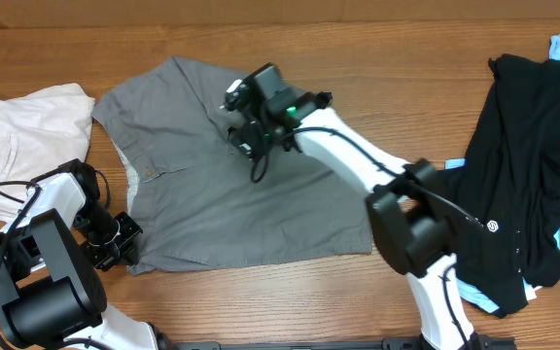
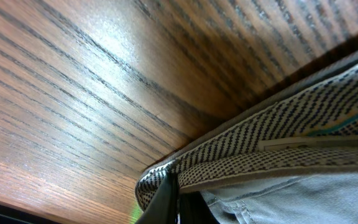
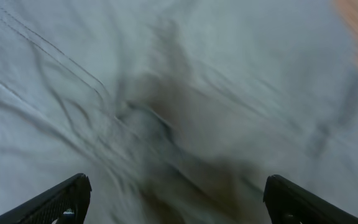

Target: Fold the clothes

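Overhead top-down; wrist views close-up, seemingly on grey shorts (image 1: 222, 214).

Spread shorts (image 1: 251, 204) at middle of table (image 1: 377, 58), second shorts (image 1: 17, 136) at left edge, garment heap (image 1: 523, 175) at right

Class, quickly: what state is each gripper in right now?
Left gripper: closed on the waistband of the grey shorts.
Right gripper: open, fingers spread over the grey shorts.
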You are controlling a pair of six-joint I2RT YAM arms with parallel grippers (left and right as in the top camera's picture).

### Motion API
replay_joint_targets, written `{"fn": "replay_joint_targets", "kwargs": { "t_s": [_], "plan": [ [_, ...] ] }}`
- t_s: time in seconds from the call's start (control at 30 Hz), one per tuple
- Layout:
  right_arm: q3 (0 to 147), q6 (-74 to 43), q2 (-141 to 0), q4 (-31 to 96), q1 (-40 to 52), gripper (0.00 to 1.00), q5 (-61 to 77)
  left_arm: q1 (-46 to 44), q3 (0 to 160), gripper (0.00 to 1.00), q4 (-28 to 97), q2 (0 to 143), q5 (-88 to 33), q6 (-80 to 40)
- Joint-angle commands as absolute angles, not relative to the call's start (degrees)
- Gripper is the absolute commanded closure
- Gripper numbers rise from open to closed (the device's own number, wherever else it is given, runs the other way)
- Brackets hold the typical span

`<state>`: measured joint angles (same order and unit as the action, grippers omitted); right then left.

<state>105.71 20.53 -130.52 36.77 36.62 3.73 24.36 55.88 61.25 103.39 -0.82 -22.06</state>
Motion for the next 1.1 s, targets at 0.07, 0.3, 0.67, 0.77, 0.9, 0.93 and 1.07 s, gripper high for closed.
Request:
{"fn": "replay_joint_targets", "kwargs": {
  "t_s": [0.07, 0.3, 0.67, 0.77, 0.9, 0.93, 1.07],
  "plan": [
    [109.4, 21.2, -134.0, 32.8, 38.0, 0.07, 2.4, 24.3, 56.1, 0.96, 59.2, 103.1, 1.9, -21.4],
    [109.4, 20.8, -134.6, 28.7, 38.1, 0.28, 3.1, 24.3, 56.1, 0.96, 59.1, 103.1, 1.9, -21.4],
    [109.4, 20.8, -136.0, 28.4, 38.4, 0.35, 8.5, 24.3, 56.1, 0.96, 58.7, 103.1, 1.9, -21.4],
    [109.4, 19.6, -136.4, 27.6, 38.6, 0.37, 8.7, 24.3, 56.1, 0.96, 58.7, 103.1, 1.9, -21.4],
    [109.3, 17.8, -136.6, 26.1, 38.6, 0.48, 8.7, 24.3, 56.1, 0.96, 58.7, 103.1, 1.9, -21.4],
    [109.3, 17.1, -136.6, 25.6, 38.6, 0.53, 8.7, 24.3, 56.1, 0.96, 58.7, 103.1, 1.9, -21.4],
    [109.0, 15.8, -136.6, 25.4, 38.6, 0.61, 8.7, 24.3, 56.1, 0.96, 58.7, 103.1, 1.9, -21.4]
  ]
}}
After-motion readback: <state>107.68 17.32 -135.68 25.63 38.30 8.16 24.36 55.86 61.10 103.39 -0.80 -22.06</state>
